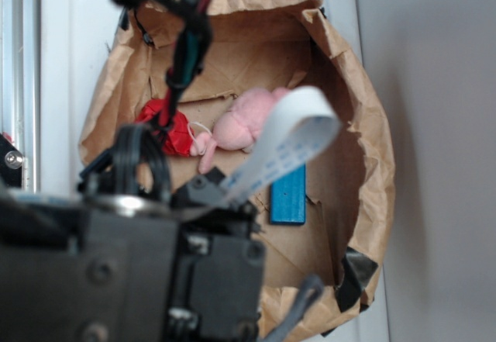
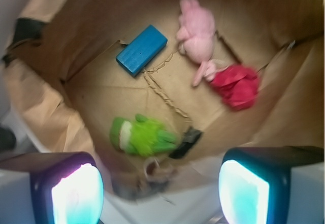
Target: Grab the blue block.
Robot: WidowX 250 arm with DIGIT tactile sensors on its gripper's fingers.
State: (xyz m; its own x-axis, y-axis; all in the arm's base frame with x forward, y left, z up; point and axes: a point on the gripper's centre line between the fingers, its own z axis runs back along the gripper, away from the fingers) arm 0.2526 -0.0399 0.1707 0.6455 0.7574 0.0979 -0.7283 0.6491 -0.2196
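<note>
**Blue block lies free on the paper bag floor**

Exterior view: the robot arm (image 1: 132,241) fills the lower left, blurred and close to the camera. Behind it, an opened brown paper bag (image 1: 364,125) holds the blue block (image 1: 288,195), lying flat toward the right. A pink plush toy (image 1: 246,121) sits just beyond it, touching a red toy (image 1: 167,125).

Wrist view: the end effector (image 2: 160,191) is open, its two fingers (image 2: 76,191) spread wide with nothing between them (both glow pale blue). The blue block (image 2: 141,50) rests at upper left, apart from the pink plush toy (image 2: 197,31). A green toy (image 2: 142,135) lies nearest the fingers.
</note>
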